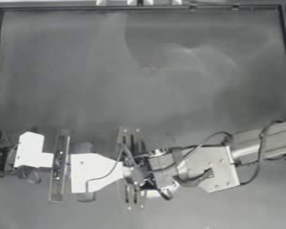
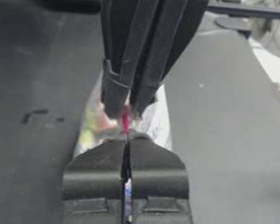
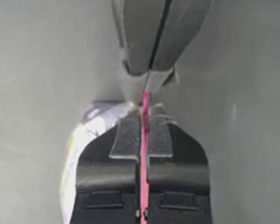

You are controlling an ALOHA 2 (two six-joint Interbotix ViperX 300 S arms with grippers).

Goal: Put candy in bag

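Left gripper [image 2: 128,135] and right gripper [image 3: 143,109] meet at table centre, toward six o'clock. Both jaw pairs are pressed together on the bag's [image 3: 84,144] pink closure strip [image 3: 145,153].

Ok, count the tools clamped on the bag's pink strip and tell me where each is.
2. The left tool and right tool meet low at the table's middle, each shut on the bag at its pink strip, facing each other.

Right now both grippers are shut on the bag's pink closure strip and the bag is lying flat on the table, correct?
Not flat. Both wrist views show the bag hanging below its pink closure strip, pinched edge-up between the left gripper and the right gripper. The rest stands: both are shut on the strip.
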